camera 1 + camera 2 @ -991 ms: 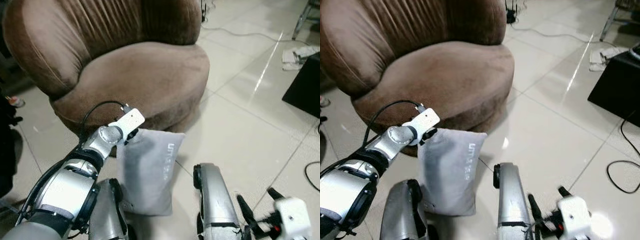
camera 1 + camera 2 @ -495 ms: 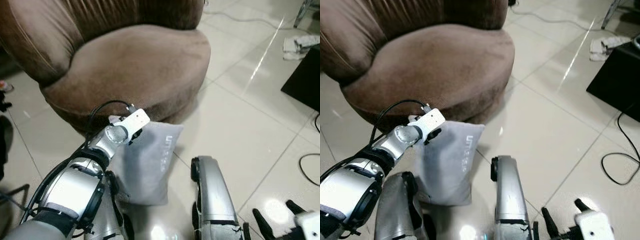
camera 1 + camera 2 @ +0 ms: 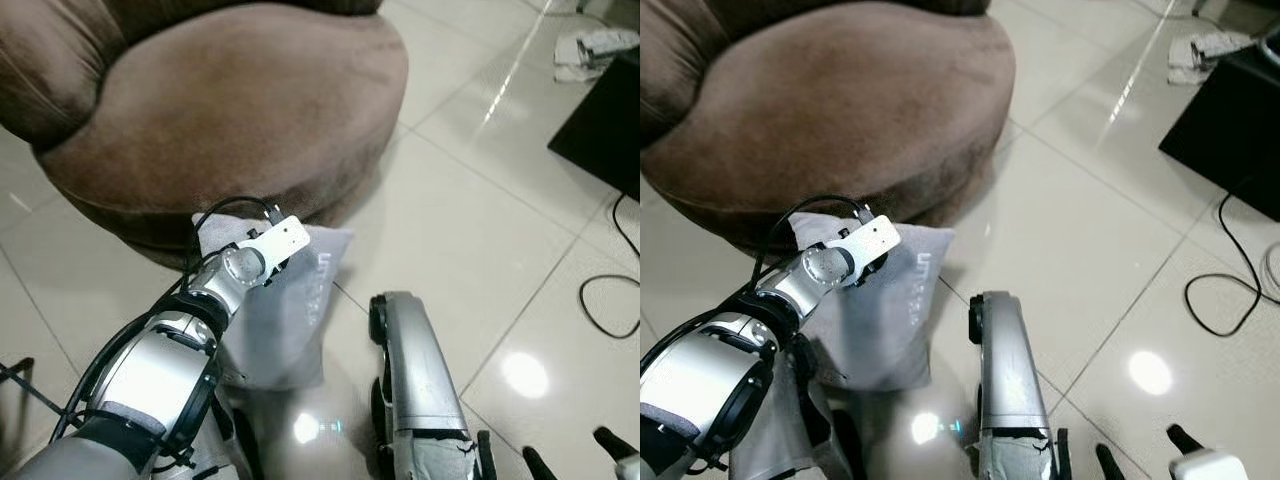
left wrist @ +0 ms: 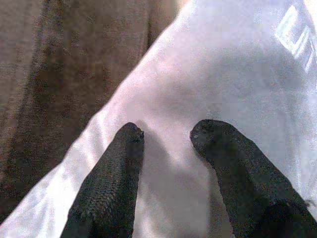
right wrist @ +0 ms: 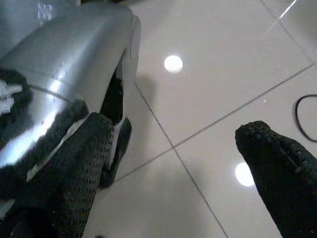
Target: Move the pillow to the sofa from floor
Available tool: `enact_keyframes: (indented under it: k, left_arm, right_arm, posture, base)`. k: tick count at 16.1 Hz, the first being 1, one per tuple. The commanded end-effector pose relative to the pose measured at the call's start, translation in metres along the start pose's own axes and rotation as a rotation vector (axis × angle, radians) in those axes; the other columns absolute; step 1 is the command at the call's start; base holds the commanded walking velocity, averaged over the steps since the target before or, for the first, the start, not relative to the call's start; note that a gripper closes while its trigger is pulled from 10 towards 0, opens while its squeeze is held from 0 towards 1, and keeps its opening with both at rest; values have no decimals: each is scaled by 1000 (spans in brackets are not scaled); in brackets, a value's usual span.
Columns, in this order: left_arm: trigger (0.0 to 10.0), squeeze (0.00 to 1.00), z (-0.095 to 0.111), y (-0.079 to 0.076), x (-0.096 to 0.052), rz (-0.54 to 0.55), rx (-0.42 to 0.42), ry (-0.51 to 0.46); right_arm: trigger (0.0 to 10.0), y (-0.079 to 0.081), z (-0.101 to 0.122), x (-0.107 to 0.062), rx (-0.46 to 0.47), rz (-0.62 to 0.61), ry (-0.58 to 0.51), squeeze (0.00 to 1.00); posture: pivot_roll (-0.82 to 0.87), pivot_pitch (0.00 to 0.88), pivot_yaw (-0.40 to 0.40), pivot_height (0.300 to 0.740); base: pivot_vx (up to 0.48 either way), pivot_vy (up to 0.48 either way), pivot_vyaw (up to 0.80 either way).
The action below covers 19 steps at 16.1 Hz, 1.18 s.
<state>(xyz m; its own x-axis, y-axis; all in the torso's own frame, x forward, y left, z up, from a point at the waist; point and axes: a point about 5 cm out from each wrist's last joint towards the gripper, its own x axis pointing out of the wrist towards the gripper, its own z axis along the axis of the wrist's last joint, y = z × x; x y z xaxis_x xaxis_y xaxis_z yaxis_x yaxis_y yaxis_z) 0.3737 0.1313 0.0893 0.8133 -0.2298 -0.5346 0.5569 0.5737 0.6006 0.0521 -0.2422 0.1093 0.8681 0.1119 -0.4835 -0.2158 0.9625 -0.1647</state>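
Left wrist view is showing the left gripper (image 4: 166,131) with its two black fingers (image 4: 111,183) pressing into the pale grey pillow (image 4: 223,64). The fingers are standing slightly apart, and a ridge of the pillow's fabric is lying between the tips; whether they are actually pinching that ridge cannot be told. Beyond the fingertips and off to one side, the brown fabric of the sofa (image 4: 59,74) is lying just beside the pillow's edge.

Head views are showing the pillow (image 3: 290,300) standing upright on the tiled floor (image 3: 480,250), leaning against the base of the round brown sofa (image 3: 210,110). The left arm is reaching forward, and its wrist is sitting at the pillow's upper edge, near the corner closest to the sofa. The fingers themselves are hidden there behind the white wrist housing. Pale lettering is running down the pillow's face on the side away from the fingers.

Right wrist view is showing the right gripper (image 5: 178,158) hanging low over the floor, fingers (image 5: 272,163) spread wide and grasping nothing. A silver robot limb (image 5: 64,64) is lying just beside one finger. Bare glossy tile with grout lines is lying between the tips.

A black cable (image 3: 1225,295) is looping on the floor well apart from both grippers, near a dark box (image 3: 1230,130).
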Motion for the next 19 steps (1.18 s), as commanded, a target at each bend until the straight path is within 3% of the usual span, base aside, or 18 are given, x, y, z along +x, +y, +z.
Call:
enact_keyframes:
  k: [1, 5, 6, 7, 8, 9, 10, 13, 19]
  left_arm:
    - [10000, 0, -6, -4, 0, -6, 8, 31]
    - [10000, 0, -8, -5, 0, -2, 8, 37]
    - [10000, 310, -7, -3, 0, 22, 52, 29]
    - [10000, 310, -7, -2, 0, 38, 75, 25]
    - [10000, 1000, -5, -1, 0, 58, 114, 16]
    - [8941, 1000, -4, -2, 0, 63, 121, 13]
    - [10000, 1000, -3, -2, 0, 63, 114, 9]
    - [10000, 1000, -2, -6, 1, 37, 19, 4]
    - [10000, 1000, -4, -7, 1, 21, 13, 17]
  right_arm:
    - [10000, -1, -1, -7, 9, -6, 26, 0]
    - [10000, 0, -5, -13, 16, -7, 44, 0]
    - [10000, 1, -7, -15, 19, -8, 51, 0]
    - [10000, 1, -7, -16, 20, -9, 53, 0]
    - [10000, 1, -9, -18, 20, -9, 58, 0]
    - [10000, 2, -9, -18, 20, -9, 60, 0]
    - [10000, 2, -10, -18, 21, -10, 61, 4]
    - [10000, 3, -12, -19, 19, -11, 67, 8]
    - [10000, 3, -14, -21, 17, -12, 76, 31]
  posture:
    - [-555, 317, 6, 455]
    - [-558, 331, 10, 455]
    - [-560, 332, 11, 455]
    - [-560, 332, 11, 455]
    - [-560, 330, 12, 455]
    - [-561, 329, 12, 455]
    - [-561, 329, 13, 455]
    - [-565, 327, 14, 455]
    - [-565, 324, 15, 455]
  base:
    - [0, 0, 0]
    - [0, 0, 0]
    - [0, 0, 0]
    - [0, 0, 0]
    - [0, 0, 0]
    - [0, 0, 0]
    - [0, 0, 0]
    - [0, 0, 0]
    - [0, 0, 0]
